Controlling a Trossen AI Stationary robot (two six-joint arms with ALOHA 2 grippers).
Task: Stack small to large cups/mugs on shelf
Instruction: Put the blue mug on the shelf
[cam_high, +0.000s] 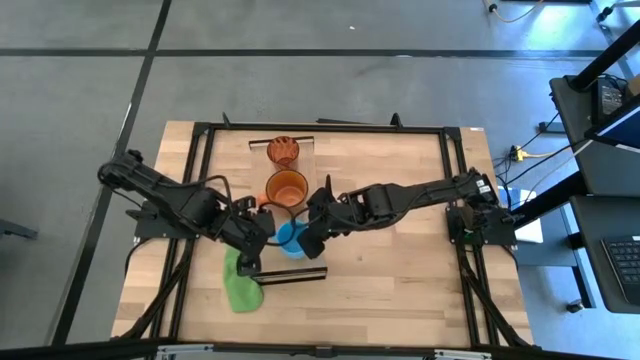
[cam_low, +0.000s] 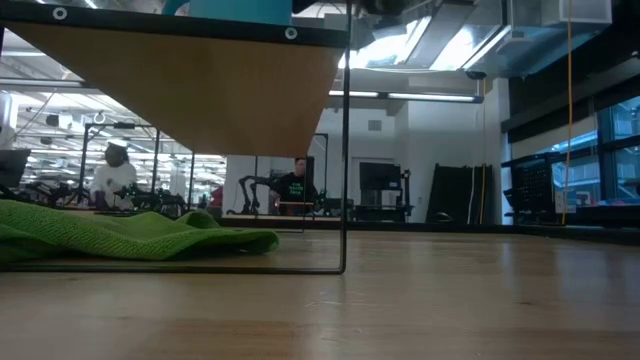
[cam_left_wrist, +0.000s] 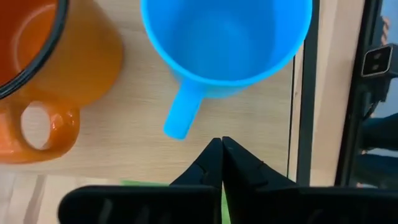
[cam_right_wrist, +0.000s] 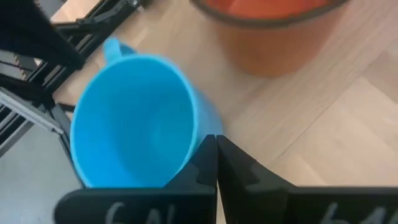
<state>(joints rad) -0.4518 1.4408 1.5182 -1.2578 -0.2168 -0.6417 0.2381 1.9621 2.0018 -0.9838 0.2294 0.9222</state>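
Observation:
The light blue mug (cam_high: 292, 238) stands upright on the light-wood shelf (cam_high: 300, 160) near its near end. Its handle (cam_left_wrist: 181, 118) points toward my left gripper (cam_left_wrist: 221, 142), which is shut and stops just short of the handle. My right gripper (cam_right_wrist: 215, 140) is shut, its tips at the mug's opposite side. The orange mug (cam_high: 287, 187) stands behind the blue one. The dark red tumbler (cam_high: 283, 150) stands at the shelf's far end. In the low view, the shelf's underside (cam_low: 200, 90) fills the top left. My right gripper's shut fingertips stand at the blue mug's outer wall (cam_right_wrist: 203, 122), on the side away from the handle, coming slanting from the table's right. I cannot tell whether they touch it. The mug stands on the shelf.
A green cloth (cam_high: 240, 285) lies on the table under and beside the shelf's near left corner and also shows in the low view (cam_low: 120, 235). The shelf's dark frame (cam_left_wrist: 303, 124) runs along its edge. Bare tabletop (cam_high: 400, 270) lies to the right of the shelf.

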